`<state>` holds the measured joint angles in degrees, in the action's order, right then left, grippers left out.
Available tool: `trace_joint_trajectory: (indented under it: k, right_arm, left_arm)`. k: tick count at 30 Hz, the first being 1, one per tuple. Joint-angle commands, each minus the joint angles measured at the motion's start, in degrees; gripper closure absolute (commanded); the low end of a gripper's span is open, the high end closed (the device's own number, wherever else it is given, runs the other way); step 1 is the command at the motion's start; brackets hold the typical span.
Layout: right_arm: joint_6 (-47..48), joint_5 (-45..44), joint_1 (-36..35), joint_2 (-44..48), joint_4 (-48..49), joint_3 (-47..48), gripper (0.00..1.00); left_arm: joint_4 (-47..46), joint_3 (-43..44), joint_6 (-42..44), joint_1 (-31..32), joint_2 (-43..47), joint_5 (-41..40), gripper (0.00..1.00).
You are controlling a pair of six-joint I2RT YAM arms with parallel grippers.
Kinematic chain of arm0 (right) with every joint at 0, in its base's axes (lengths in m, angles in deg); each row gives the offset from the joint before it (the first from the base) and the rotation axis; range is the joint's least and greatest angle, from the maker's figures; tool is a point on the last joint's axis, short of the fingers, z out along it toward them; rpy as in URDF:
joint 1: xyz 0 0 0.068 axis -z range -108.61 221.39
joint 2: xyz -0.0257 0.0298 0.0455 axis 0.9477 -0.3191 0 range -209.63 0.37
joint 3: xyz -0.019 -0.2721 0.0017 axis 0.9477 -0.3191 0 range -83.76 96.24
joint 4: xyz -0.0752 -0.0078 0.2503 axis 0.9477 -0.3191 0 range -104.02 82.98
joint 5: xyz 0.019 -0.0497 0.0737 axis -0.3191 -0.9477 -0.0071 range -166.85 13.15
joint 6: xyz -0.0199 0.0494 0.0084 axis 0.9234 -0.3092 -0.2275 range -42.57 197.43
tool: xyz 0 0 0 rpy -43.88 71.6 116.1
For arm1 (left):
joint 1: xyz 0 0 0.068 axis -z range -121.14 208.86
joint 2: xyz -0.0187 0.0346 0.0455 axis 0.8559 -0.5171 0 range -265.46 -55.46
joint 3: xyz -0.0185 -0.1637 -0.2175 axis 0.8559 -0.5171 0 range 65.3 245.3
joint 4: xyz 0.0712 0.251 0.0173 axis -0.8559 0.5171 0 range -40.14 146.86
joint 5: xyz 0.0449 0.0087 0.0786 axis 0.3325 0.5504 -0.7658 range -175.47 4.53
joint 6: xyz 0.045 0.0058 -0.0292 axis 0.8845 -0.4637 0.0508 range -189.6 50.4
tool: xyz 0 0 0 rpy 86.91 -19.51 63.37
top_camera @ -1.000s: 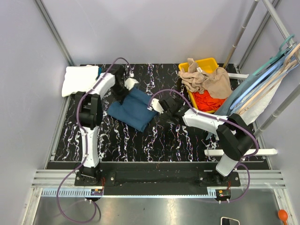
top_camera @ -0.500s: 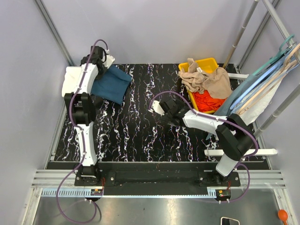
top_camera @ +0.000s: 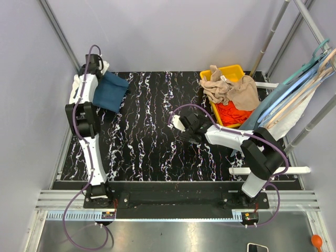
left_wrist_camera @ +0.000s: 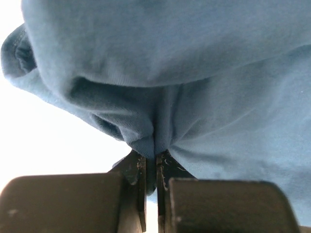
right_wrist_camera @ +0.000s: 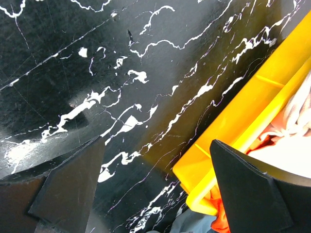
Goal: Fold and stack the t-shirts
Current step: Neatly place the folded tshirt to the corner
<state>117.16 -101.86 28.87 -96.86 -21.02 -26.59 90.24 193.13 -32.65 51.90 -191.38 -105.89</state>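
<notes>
My left gripper is at the far-left corner of the black marble table, jaws clamped on a fold of the dark teal t-shirt. The shirt spreads to its right, over the white t-shirt. The right gripper is mid-table, jaws wide apart, empty, beside the yellow bin holding the tan tee and the red-orange tee.

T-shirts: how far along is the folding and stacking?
Done: the white t-shirt lies at the far-left corner. In hand: the left end effector grips the folded teal t-shirt by it. Left: tan t-shirt and red-orange t-shirt in the yellow bin; right end effector open, empty.
</notes>
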Motion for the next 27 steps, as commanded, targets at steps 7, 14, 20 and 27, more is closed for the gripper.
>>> trace_joint_trajectory:
  k: [7, 14, 20, 27]
  right_arm:
    - [-3.1, -0.3, -0.6, 0.8, 0.9, 0.0, 0.01]
    - [-3.3, -0.6, -0.6, 1.4, 0.0, -1.2, 0.02]
    - [-3.9, -0.6, -0.6, 1.4, -0.6, -1.4, 0.02]
    - [-4.3, -0.6, -0.6, 1.1, -1.1, -1.1, 0.02]
  left_arm:
    - [-17.3, -1.5, -3.6, -2.9, 4.5, -9.5, 1.00]
    - [-22.4, 2.5, -5.0, -3.6, -0.6, -16.6, 1.00]
    - [-26.1, 2.4, -2.9, -4.0, -3.9, -19.8, 1.00]
    - [-27.6, -1.1, -2.1, -6.2, -5.4, -20.0, 1.00]
